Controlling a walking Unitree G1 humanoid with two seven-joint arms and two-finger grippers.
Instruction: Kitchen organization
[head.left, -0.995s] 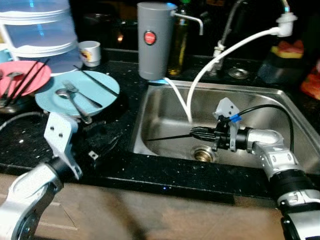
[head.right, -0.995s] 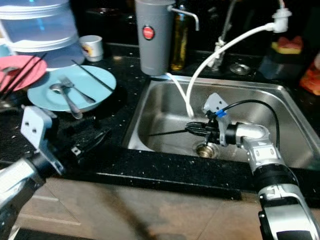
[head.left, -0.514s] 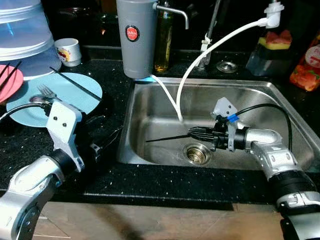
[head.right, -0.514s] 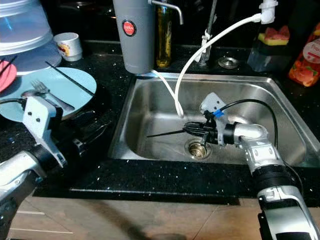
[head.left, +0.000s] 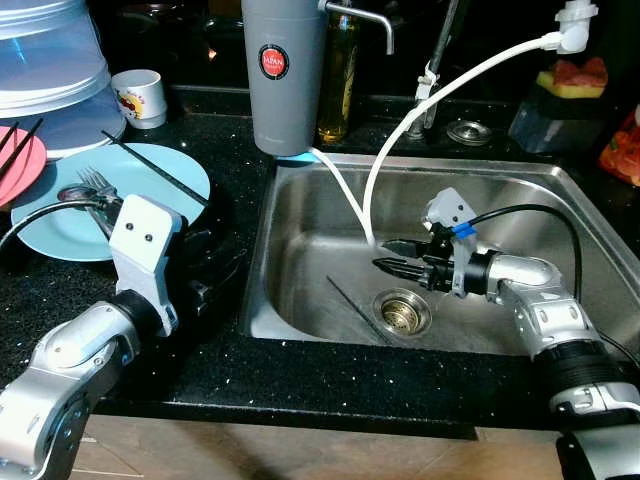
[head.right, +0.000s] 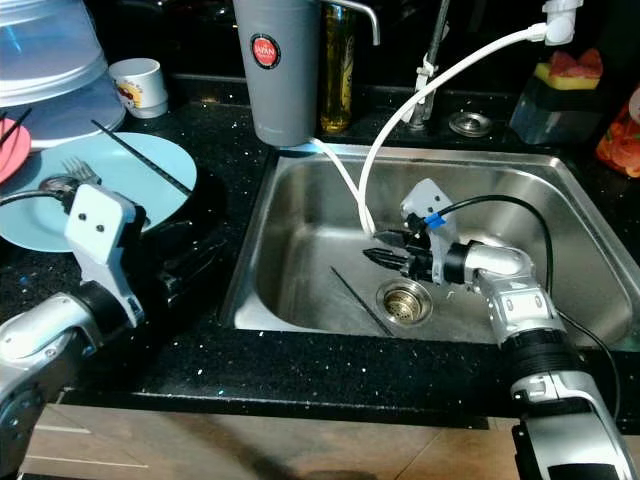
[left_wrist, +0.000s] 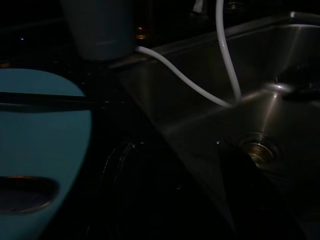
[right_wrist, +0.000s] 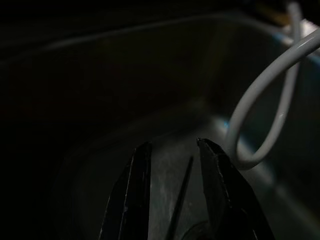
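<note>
Right gripper over sink, fingers apart, empty. Chopstick lies on sink floor beside drain, likely awaiting washing. Left gripper above counter near blue plate, jaw state unclear.

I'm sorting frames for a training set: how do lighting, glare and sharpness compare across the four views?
Left eye and right eye views: evenly lit and sharp, with soft glare on the steel sink. Left wrist view: very dark, though the blue plate and white hose read clearly. Right wrist view: darkest, with the right pincer close and soft-edged, and the hose the brightest thing.
</note>
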